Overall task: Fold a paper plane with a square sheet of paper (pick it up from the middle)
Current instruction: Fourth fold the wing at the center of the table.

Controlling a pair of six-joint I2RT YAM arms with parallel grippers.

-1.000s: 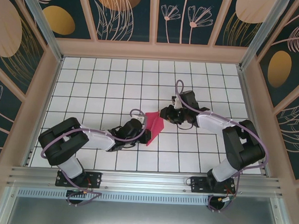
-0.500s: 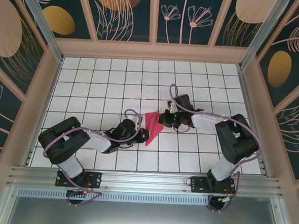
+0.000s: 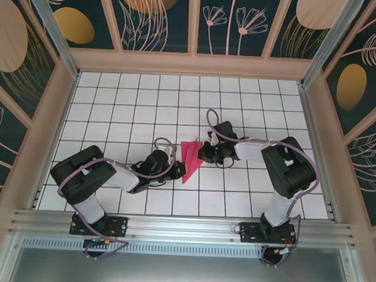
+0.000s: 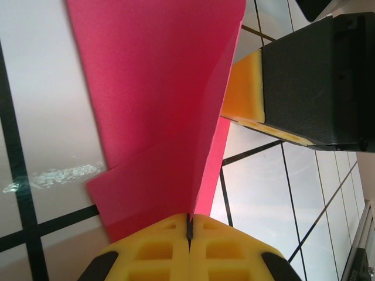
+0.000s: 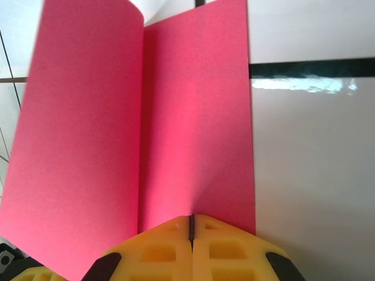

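1. now, from the top: over the last second the right gripper (image 3: 204, 153) has come down. the folded pink paper (image 3: 191, 159) has narrowed to a slim pointed shape on the white tiled table (image 3: 113, 104). the left gripper (image 3: 175, 168) meets the paper's left side and the right gripper its upper right side.
2. left wrist: the left gripper (image 4: 189, 225) has its yellow pads pressed together on the paper (image 4: 158, 88) at a raised crease. one of the right gripper's fingers (image 4: 304, 76), black with a yellow pad, sits just beside that flap.
3. right wrist: the right gripper (image 5: 191, 225) is pinched closed on the paper's (image 5: 146, 117) near edge. a fold line runs straight away from the pads.
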